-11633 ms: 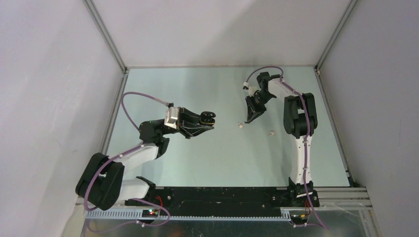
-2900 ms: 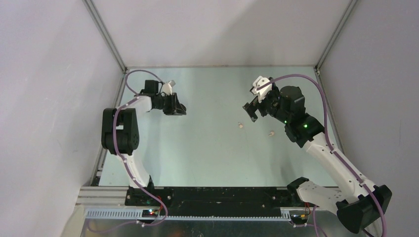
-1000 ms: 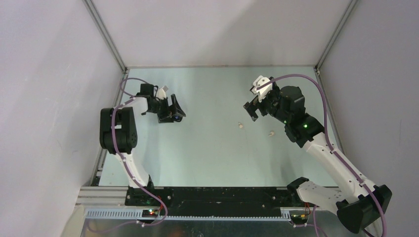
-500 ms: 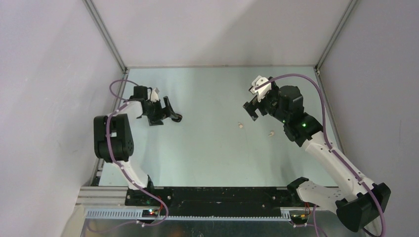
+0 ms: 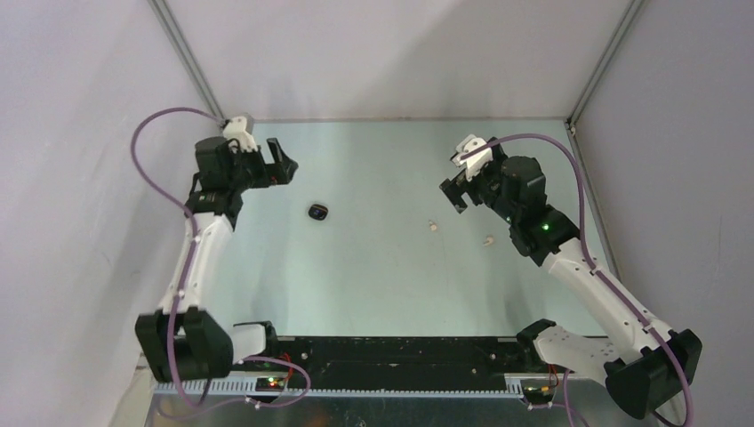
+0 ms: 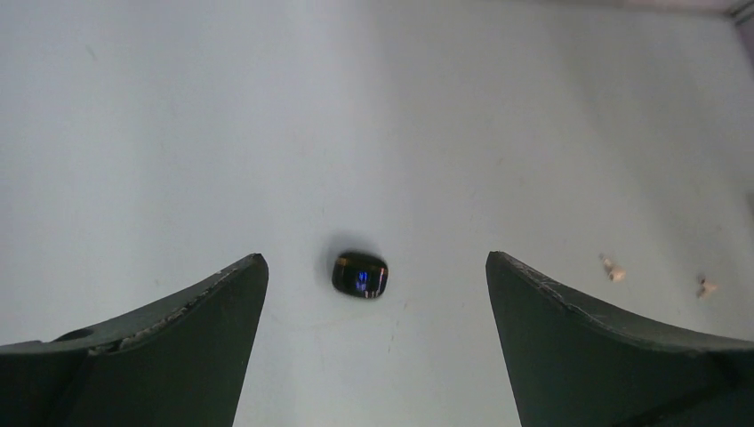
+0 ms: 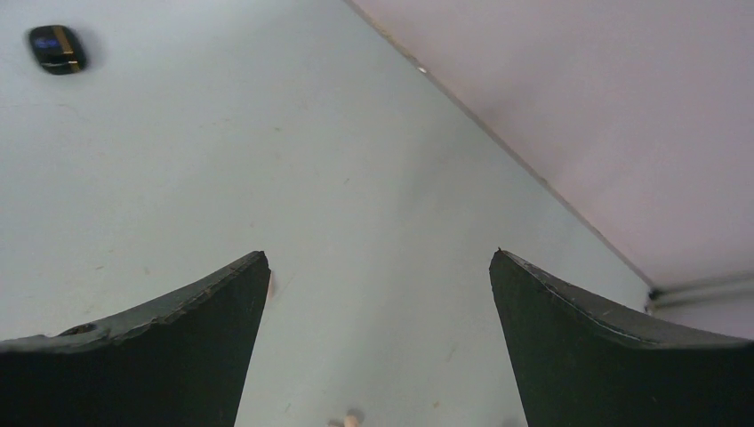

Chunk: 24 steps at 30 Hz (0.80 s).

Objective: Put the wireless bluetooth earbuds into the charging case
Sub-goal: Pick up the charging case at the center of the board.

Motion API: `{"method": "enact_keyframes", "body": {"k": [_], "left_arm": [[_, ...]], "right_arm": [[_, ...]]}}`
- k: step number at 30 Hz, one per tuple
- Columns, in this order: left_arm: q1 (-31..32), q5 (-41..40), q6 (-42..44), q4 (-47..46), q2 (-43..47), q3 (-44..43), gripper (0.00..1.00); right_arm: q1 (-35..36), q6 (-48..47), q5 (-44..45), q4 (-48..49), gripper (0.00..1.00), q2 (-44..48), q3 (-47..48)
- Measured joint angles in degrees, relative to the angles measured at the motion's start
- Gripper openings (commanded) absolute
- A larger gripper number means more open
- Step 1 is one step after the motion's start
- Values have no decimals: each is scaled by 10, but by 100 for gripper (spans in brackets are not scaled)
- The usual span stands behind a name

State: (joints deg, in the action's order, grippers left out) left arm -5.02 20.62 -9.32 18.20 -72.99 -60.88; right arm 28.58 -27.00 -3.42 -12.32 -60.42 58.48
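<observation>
Left end effector (image 5: 283, 163) agape | charging case (image 5: 319, 212) ahead | off-white earbuds (image 5: 433, 226) rightward

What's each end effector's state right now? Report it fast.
Left end effector: open, holding nothing.
Right end effector: open, holding nothing.

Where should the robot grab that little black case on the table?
Probably from straight above, fingers pinching the black case across its narrower width. It lies flat and low on the table, so only its rounded sides offer a hold.
</observation>
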Motion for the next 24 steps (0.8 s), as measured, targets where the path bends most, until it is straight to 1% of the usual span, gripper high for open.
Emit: {"method": "enact_keyframes", "body": {"k": [3, 5, 7, 11, 13, 15, 16, 18, 19, 20, 24], "left_arm": [[0, -5, 14, -34, 63, -2, 100], [0, 3, 22, -43, 80, -9, 99], [0, 26, 38, -43, 84, -17, 99], [0, 59, 85, -24, 94, -13, 99], [0, 70, 111, -22, 113, 11, 99], [0, 83, 134, -13, 155, 35, 99], [0, 92, 146, -5, 169, 42, 100], [0, 111, 167, 8, 187, 45, 99], [0, 118, 174, 12, 191, 45, 99], [0, 128, 180, 16, 193, 45, 100], [2, 165, 185, 30, 187, 45, 99]], "right_arm": [[-10, 0, 37, 12, 99, 2, -3], [-34, 0, 44, 9, 99, 7, -2], [-77, 0, 42, -11, 99, 14, 7], [-211, -13, 32, -58, 99, 18, 44], [-277, -22, 26, -77, 99, 13, 57], [-348, -33, 23, -101, 99, -8, 70], [-369, -35, 23, -107, 99, -21, 73], [-416, -42, 21, -129, 99, -83, 80], [-428, -43, 21, -132, 99, -88, 80], [-442, -44, 21, -145, 98, -116, 80], [-455, -45, 41, -166, 98, -180, 80]]}}
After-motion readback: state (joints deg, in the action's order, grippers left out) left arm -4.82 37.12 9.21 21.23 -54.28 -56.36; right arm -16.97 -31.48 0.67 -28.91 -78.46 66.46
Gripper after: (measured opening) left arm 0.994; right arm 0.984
